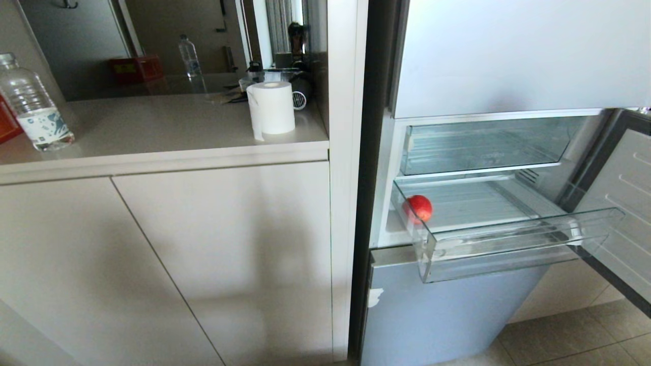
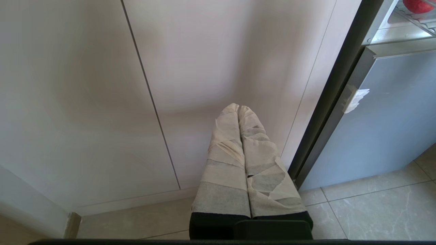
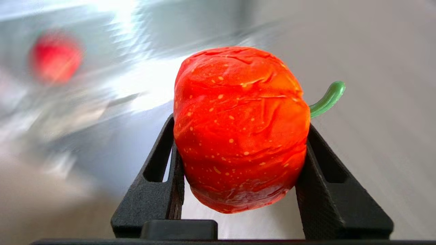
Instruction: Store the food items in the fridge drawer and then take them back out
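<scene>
You are facing a fridge (image 1: 508, 56) with its door swung open to the right, standing beside a run of pale cabinet doors (image 1: 168, 264). Above the cabinets, the surface (image 1: 152, 129) carries a clear water bottle (image 1: 33, 109) at the left and a roll of white paper (image 1: 272, 108) near the fridge side. Inside the fridge, note two clear plastic drawers: the shallower upper drawer (image 1: 483, 145) is pushed in, while the deeper fridge drawer (image 1: 508, 239) beneath it is pulled out, thick front lip forward. One smooth, round red food item (image 1: 418, 208) rests in the left part of the fridge drawer, just beside its left wall. The left hand (image 2: 239, 108), wrapped in pale tape, has its fingers pressed together and hangs low in front of the cabinet doors, above the tiled floor (image 2: 374, 211). The right hand (image 3: 240, 170) does not appear in the head view; in its own wrist view its black fingers (image 3: 160, 177) pinch an orange-red, wrinkled, speckled fruit with a green stem (image 3: 238, 129), one finger on each side.
</scene>
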Robot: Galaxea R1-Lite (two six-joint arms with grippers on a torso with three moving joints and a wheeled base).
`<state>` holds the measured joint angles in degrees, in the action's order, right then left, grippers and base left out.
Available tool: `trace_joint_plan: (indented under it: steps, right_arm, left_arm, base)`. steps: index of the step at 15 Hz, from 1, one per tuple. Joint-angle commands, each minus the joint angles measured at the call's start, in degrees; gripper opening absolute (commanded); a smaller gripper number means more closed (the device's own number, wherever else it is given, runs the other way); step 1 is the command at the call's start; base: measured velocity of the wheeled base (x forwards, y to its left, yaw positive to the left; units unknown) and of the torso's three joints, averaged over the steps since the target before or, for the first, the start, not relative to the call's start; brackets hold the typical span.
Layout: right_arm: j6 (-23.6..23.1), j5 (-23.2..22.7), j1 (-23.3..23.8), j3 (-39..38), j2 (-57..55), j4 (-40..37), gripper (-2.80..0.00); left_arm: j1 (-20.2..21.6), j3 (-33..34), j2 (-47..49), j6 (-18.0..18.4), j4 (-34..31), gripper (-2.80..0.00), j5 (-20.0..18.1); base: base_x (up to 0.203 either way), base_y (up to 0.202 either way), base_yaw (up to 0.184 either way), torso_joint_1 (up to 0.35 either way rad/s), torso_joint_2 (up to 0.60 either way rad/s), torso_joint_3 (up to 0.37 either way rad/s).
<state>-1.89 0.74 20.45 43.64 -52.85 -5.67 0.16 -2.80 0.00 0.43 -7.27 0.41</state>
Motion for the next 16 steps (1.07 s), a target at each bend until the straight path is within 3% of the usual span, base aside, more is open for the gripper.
trace_joint_plan:
  steps: [1,4,5,10,16]
  right_arm:
    - [0.6,0.0,10.5,-2.8,6.1,4.5,-2.80]
    - [5.5,-0.2,25.4,-3.6,6.6,9.4,-2.80]
    - [7.2,-0.3,28.2,-4.7,6.8,10.9,-2.80]
    - [7.9,-2.2,33.3,-12.4,9.0,21.7,-2.80]
    - [7.9,-6.4,37.9,-12.8,8.8,22.4,-2.80]
  left_arm:
    - [0.0,0.0,0.0,0.0,0.0,-2.80,0.0]
    - [0.0,0.0,0.0,0.0,0.0,-2.80,0.0]
    - [0.0,0.0,0.0,0.0,0.0,-2.80,0.0]
    - [0.0,0.0,0.0,0.0,0.0,-2.80,0.0]
    - [0.0,0.0,0.0,0.0,0.0,-2.80,0.0]
  base:
    - [0.000,0.000,0.000,0.000,0.00,0.000]
    - [0.000,0.000,0.000,0.000,0.00,0.000]
    - [0.000,0.000,0.000,0.000,0.00,0.000]
    - [0.000,0.000,0.000,0.000,0.00,0.000]
    - [-0.002,0.002,-0.059,0.003,0.00,0.002]
